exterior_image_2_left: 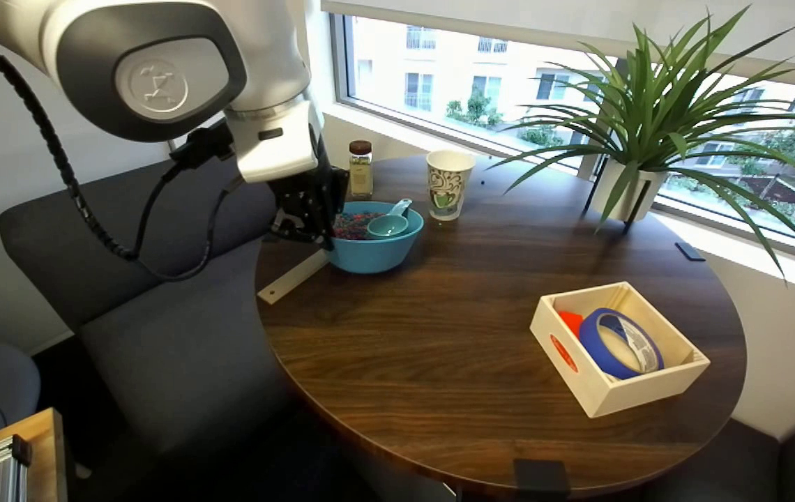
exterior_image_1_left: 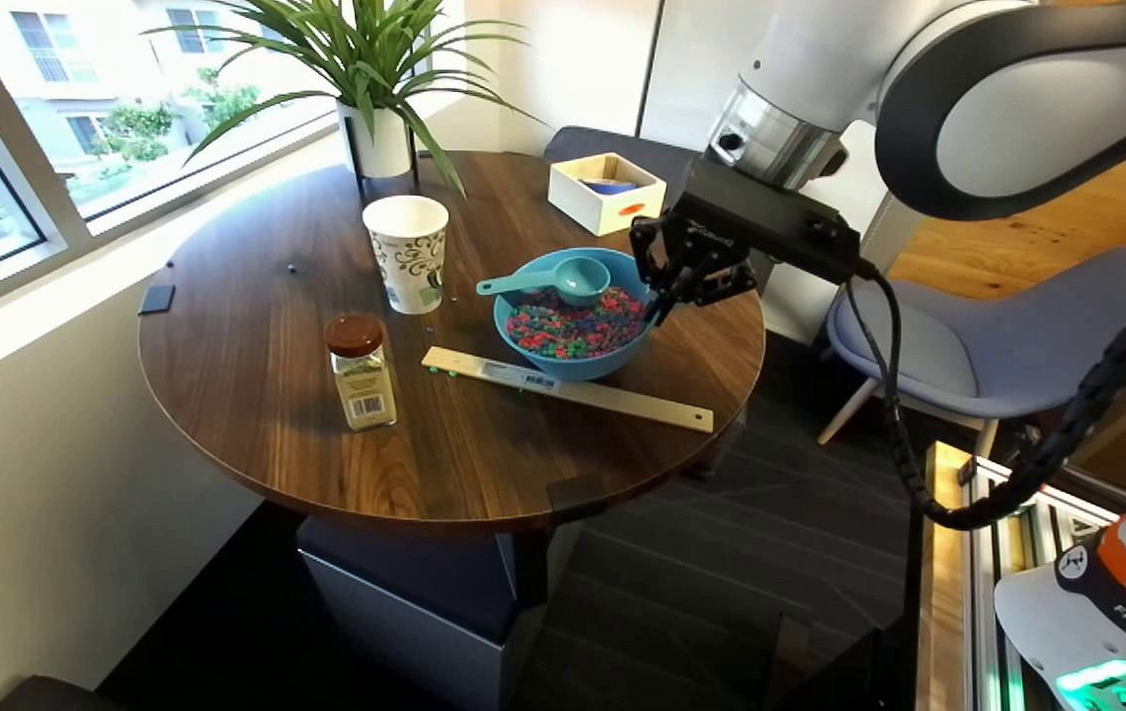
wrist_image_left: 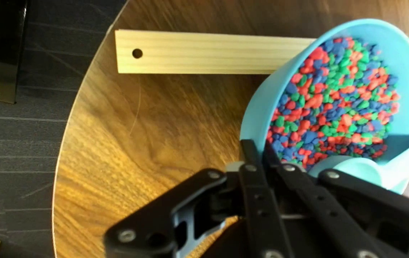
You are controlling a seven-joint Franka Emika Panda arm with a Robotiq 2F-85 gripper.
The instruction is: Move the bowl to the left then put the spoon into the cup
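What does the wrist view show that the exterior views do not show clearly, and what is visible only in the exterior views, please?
Only the wrist view shows clearly the gripper with the rim of the bowl between its fingers, one inside and one outside.

Only the exterior views show the cup, the brown-lidded jar, the wooden box and the potted plant.

Both kinds of view share the gripper, the bowl with coloured granules, the spoon in it, the flat wooden strip and the table.

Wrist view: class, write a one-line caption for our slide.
The pincer grips the rim of a blue bowl holding colourful bits and a spoon.
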